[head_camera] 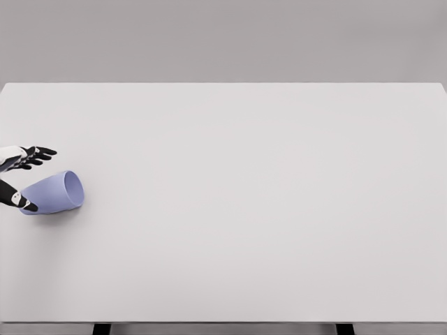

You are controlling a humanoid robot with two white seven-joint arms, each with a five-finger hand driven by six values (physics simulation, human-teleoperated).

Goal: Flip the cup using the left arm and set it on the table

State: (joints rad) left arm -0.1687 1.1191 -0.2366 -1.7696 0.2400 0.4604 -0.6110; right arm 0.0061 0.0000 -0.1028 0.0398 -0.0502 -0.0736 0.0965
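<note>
From my seat the risk is the cup (53, 192) rolling off at nine o'clock: it lies on its side near the desk (244, 209) edge, mouth toward three o'clock, and a loose pinch would nudge it. My left hand (22, 174) brackets its base, fingers (38, 153) spread above, thumb (19, 202) touching below; no firm hold that I can see.

By my left hand (21, 159), glossy black-and-white plastic, the cup (54, 192) is looking smooth, matt lavender plastic; the table (265, 209) beneath is showing matt, smooth white.
</note>
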